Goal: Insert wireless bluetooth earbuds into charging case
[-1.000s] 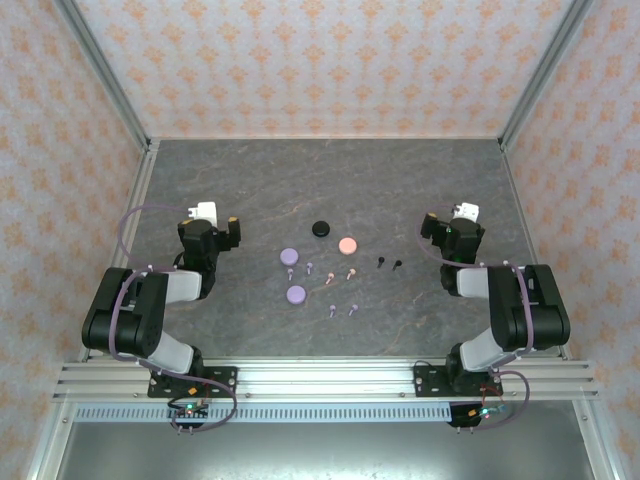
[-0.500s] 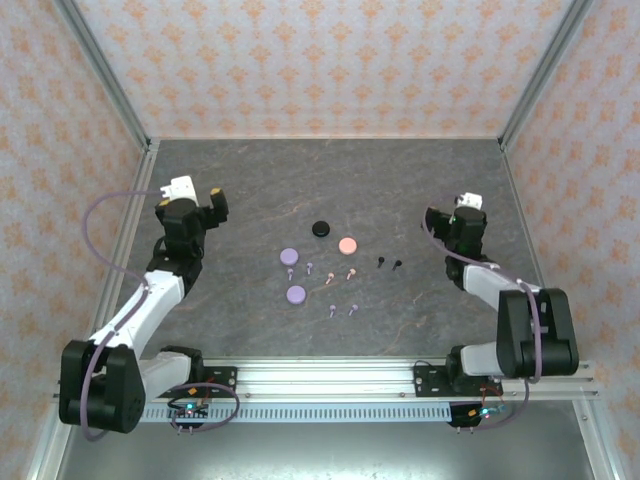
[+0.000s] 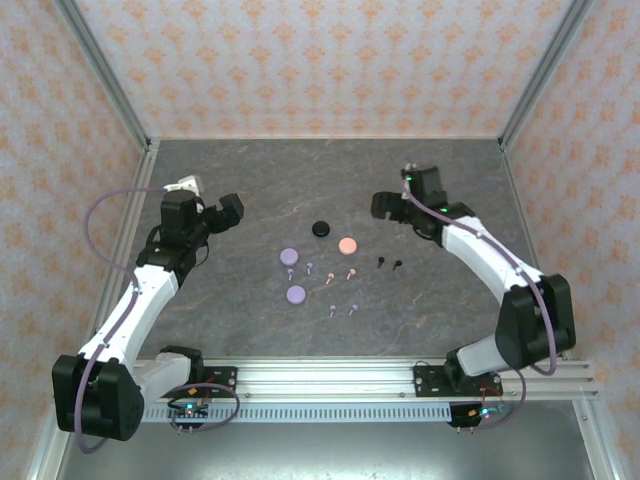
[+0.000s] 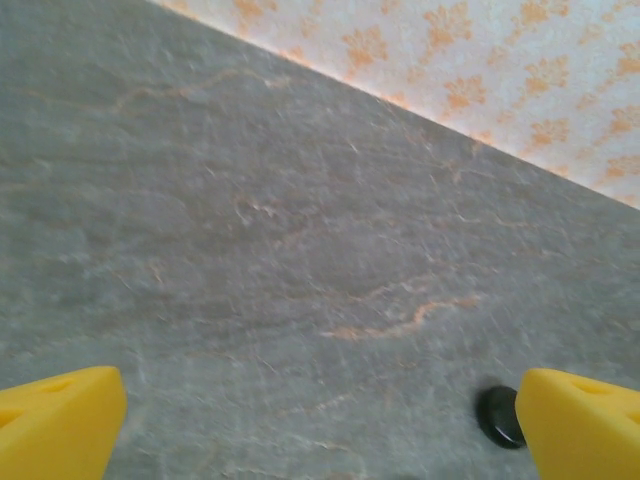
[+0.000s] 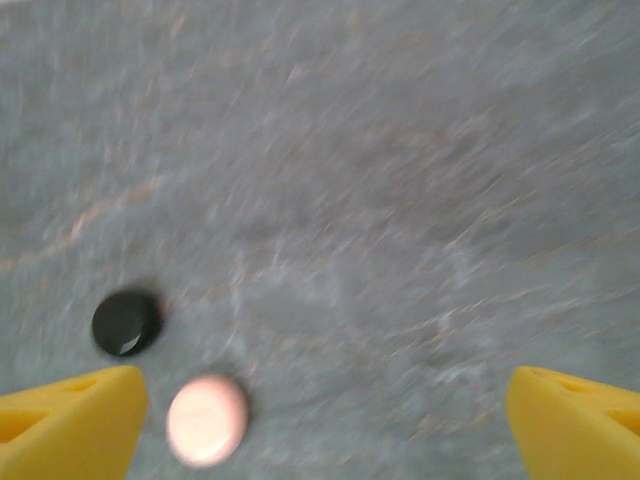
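Earbuds (image 3: 350, 273) lie between our spread, empty left gripper (image 3: 231, 209) and right gripper (image 3: 384, 206), slightly toward our bases; the right sits nearest the black pair (image 3: 381, 263).

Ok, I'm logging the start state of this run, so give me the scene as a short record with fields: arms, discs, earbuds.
left gripper: jaws open, empty, over bare table left of the discs
right gripper: jaws open, empty, right of the black disc
pink disc: just right of the black one, nearer the arms
lilac discs: two, left side of the group
black earbuds: two, loose, right side
pink earbuds: two, loose, middle
lilac earbuds: four, loose
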Motion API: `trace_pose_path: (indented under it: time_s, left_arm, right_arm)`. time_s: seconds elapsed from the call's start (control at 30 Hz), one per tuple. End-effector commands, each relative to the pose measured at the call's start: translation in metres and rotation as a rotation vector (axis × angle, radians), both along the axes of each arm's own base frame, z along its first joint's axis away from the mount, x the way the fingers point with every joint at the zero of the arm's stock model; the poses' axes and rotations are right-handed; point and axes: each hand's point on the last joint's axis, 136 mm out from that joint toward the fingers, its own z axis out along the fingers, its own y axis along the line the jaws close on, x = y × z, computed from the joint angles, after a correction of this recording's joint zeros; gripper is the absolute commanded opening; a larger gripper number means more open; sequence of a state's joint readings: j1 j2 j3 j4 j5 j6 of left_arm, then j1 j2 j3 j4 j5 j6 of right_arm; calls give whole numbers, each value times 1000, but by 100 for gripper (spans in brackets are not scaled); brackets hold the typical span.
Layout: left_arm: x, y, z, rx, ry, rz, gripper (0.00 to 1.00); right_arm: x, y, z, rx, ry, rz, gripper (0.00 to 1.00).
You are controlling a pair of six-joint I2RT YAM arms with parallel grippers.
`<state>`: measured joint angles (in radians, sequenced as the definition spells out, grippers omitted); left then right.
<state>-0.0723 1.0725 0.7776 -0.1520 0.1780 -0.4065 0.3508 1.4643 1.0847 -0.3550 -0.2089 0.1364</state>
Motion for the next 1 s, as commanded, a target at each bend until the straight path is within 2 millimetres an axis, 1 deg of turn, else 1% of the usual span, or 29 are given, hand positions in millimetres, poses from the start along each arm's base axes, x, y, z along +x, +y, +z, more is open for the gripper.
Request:
trace_pose_path:
  time_s: [0.0,0.1,0.17,0.3,0.4,0.57,0.67,0.8,0.97]
  left_arm:
    - [-6,-15,-9,-103,43,-24,100]
    - [-5,-14,-9,-103,42,-19,100]
    - [-5,-14,-9,-102,45,-19,100]
    - [-6,-14,-11,-97,59,-19,100]
    - [-7,-14,-12,-98,67,-15,100]
    - [-11,-13,-10,-94,66,-7,100]
    - [-14,-10,-8,-88,61,2,100]
    - [-16,-8,-6,-76,62,10,100]
    - [-15,-8,-5,-74,66,11,100]
  right_arm:
    - [-26,23,-30,-87,187,30,93]
    - [-24,55,-38,-156,212,90,92]
    - [-20,74,-42,-198,221,126,92]
    - [-13,110,-56,-260,251,190,90]
    - [-4,129,-68,-294,264,211,88]
    - [12,144,-87,-344,283,214,86]
    - [18,152,-94,-340,287,217,84]
    - [21,160,-105,-340,308,233,80]
    - [23,165,-115,-347,321,242,76]
